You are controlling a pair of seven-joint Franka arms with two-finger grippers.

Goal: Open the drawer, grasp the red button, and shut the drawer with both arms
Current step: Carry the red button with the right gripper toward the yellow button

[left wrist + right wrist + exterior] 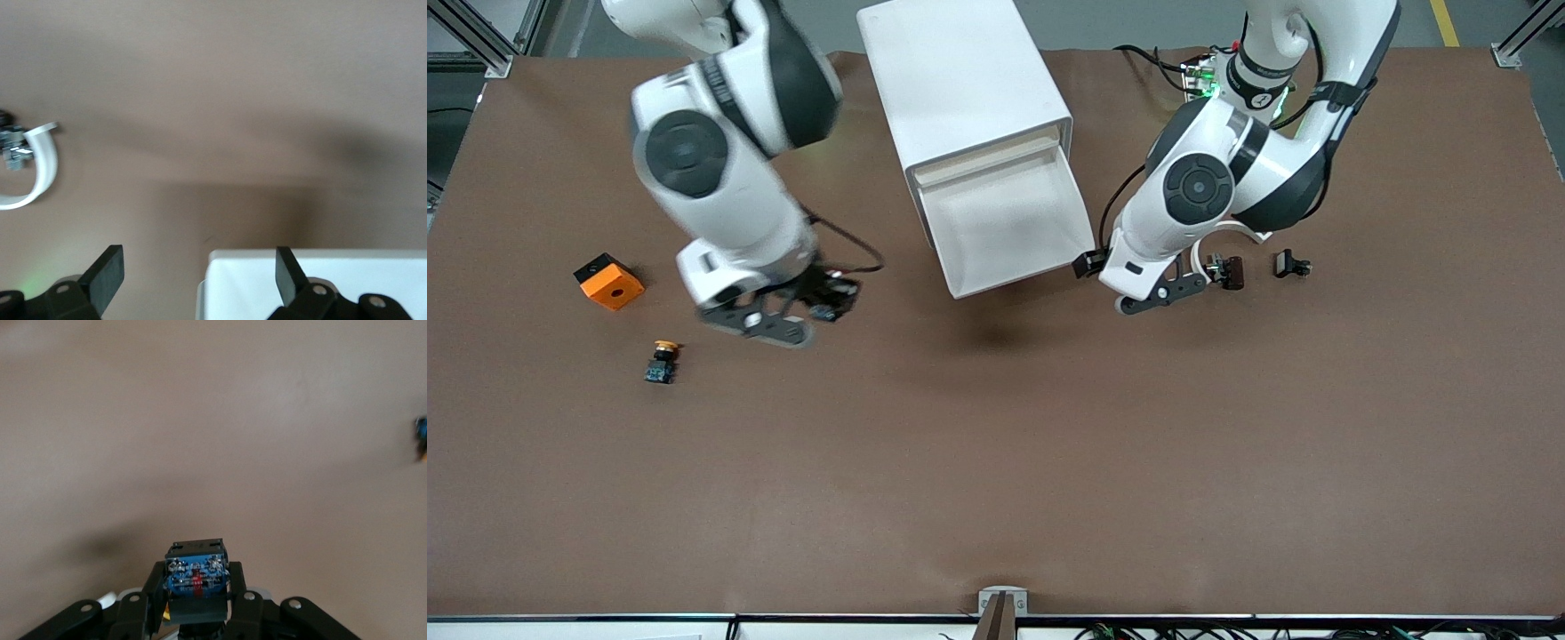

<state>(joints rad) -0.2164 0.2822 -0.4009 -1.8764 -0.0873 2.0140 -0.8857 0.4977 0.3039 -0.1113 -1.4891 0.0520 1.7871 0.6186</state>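
My right gripper [825, 305] is shut on a small button [195, 568] and holds it above the bare table, between the open drawer [1009, 227] and the orange cube. The right wrist view shows only the button's bluish base and black body; its cap is hidden. The drawer stands pulled out of the white cabinet [960, 80] and looks empty. My left gripper [1088, 264] is open at the drawer's front corner toward the left arm's end. In the left wrist view [198, 277] that white corner [313, 280] lies between its fingers.
A button with a yellow-orange cap [663, 360] and an orange cube with a hole [609, 281] lie toward the right arm's end. Two small black parts [1227, 269] [1291, 264] and a white curved piece [41, 167] lie by the left arm.
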